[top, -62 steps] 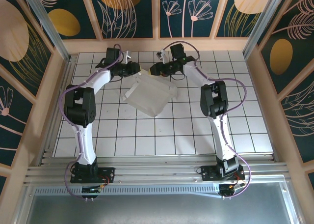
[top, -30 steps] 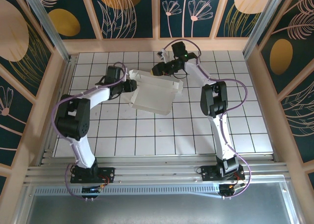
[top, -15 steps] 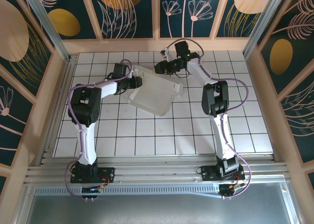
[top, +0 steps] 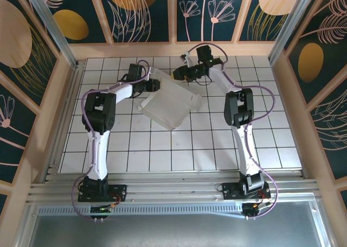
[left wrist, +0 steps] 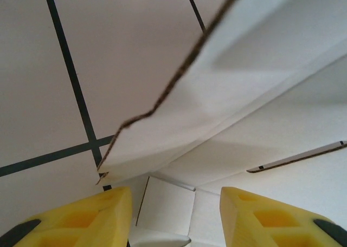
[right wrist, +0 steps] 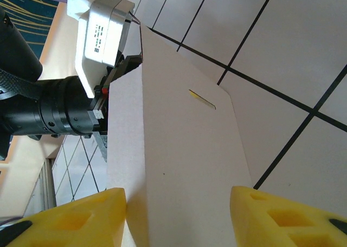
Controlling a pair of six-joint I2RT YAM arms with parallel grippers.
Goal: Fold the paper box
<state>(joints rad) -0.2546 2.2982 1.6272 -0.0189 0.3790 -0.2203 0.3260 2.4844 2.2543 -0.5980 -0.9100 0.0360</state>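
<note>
toward the far middle of the tiled bench (top: 217, 144), the paper box (top: 168, 103) lies part-formed and skewed to the tile lines, its far flaps raised off the surface. it is thin white card, matte and smooth, with a raw brownish cut edge (left wrist: 162, 101) and a narrow slit (right wrist: 202, 99) cut in one flap. i judge it very light and springy: stiff along a panel, weak at the creases, so it would likely skate over the smooth tiles if pushed from one side, and dent if pinched hard mid-panel. the best holds look like flap edges close to a crease, with the other arm steadying the base. the left pincer (left wrist: 173, 195) stands with its yellow fingers (left wrist: 103, 220) apart at the box's far left corner, a raised flap just ahead, nothing clamped. the right pincer (right wrist: 178, 193) is likewise spread, a flap running up between its fingers (right wrist: 70, 220) without being squeezed.
</note>
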